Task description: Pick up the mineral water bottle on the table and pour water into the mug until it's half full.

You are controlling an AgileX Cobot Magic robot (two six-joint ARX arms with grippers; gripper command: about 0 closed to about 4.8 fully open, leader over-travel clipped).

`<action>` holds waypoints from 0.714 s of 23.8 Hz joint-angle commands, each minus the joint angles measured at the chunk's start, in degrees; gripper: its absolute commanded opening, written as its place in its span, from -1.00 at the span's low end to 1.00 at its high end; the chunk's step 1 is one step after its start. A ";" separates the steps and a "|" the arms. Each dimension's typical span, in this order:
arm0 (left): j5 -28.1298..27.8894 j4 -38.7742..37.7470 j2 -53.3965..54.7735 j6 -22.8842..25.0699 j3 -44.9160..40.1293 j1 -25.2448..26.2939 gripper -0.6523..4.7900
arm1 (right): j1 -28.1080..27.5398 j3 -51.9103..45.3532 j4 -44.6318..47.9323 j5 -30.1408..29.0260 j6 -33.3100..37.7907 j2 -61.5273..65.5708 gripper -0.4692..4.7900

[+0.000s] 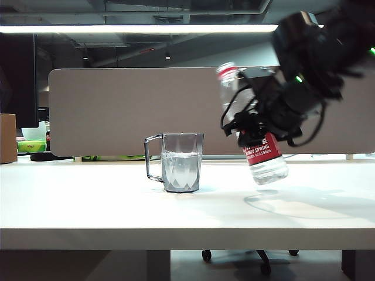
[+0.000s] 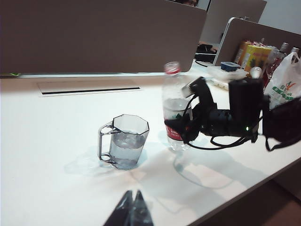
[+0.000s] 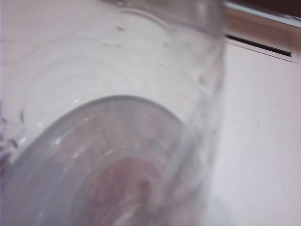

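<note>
The white tabletop [image 1: 88,205] spans the whole exterior view, with a grey partition panel [image 1: 129,111] standing along its far edge; in the left wrist view a white plastic bag [image 2: 288,82] and yellow boxes [image 2: 254,54] sit beyond the tabletop's far right corner.

The right arm [image 1: 328,52] comes in from the upper right of the exterior view; its right end effector [image 1: 252,120] is clamped around the mineral water bottle [image 1: 266,161] at the label's upper edge, and holds it clear of the tabletop, with a shadow lying beneath it. The bottle is close to upright, its red-ringed neck [image 1: 227,71] leaning a little toward the mug and its base swung away to the right; the neck looks blurred. In the right wrist view the clear bottle wall [image 3: 141,70] fills about the left three quarters of the picture, too close and blurred to show detail.

The mug [image 1: 181,163] stands upright on the tabletop just left of the bottle and apart from it, its angular handle [image 1: 153,157] pointing left; water [image 1: 180,170] fills it to roughly 1/2 of its height.

The left end effector [image 2: 132,209] shows only as 2 dark fingertips pressed together, closed on nothing, hanging over the near part of the tabletop, well short of the mug [image 2: 124,141].
</note>
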 commanded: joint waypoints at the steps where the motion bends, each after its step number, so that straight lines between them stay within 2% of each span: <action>1: 0.00 0.61 0.04 0.44 0.37 -0.07 -0.78 | -1.90 -6.03 20.79 -4.11 8.48 4.09 -0.06; 3: 0.02 0.59 0.04 0.44 0.37 -0.04 -0.78 | -1.95 -6.60 25.14 -5.20 9.77 7.04 -0.06; 8: 0.00 0.59 0.04 0.44 0.37 -0.04 -0.78 | -1.92 -6.60 28.89 -5.81 12.98 10.49 0.00; 12: -0.02 0.59 0.04 0.44 0.37 -0.04 -0.78 | -1.92 -6.60 27.56 -4.87 12.96 10.99 0.72; 16: 0.02 0.59 0.04 0.44 0.37 -0.07 -0.78 | -1.79 -6.84 27.58 -4.90 12.94 10.80 0.86; 17: 0.00 0.59 0.04 0.44 0.37 -0.04 -0.78 | -1.64 -6.86 27.56 -4.90 12.94 10.60 0.95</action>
